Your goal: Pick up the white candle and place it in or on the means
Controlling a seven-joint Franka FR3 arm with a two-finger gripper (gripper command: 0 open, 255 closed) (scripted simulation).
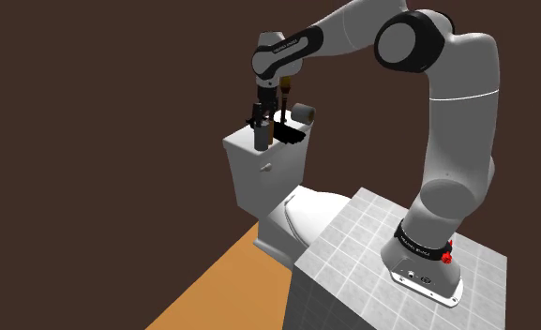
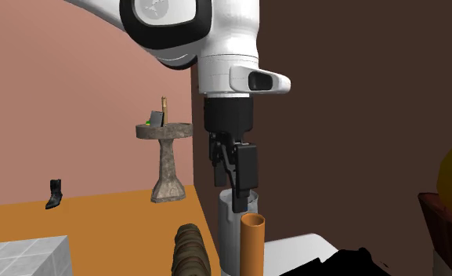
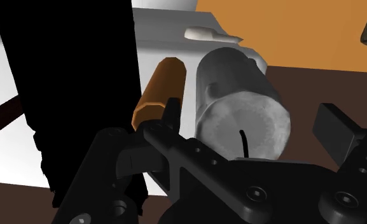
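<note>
Hand (image 3: 253,113) open, fingers straddling the upright grey-white candle (image 3: 239,108) on the toilet tank lid (image 1: 259,167) (not clasped yet), so closing may knock over the orange tube (image 3: 159,92) just beside one finger.

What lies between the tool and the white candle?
Nothing: in the wrist view the white candle stands directly between the open fingers of the tool.

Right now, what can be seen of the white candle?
The white candle is a stout cylinder, pale grey-white, with a mottled top face and a short black wick at its middle. It stands upright on the toilet tank, close beside an orange tube. The end effector straddles its top with fingers open; a gap shows at one finger, so it is not clasped.
</note>
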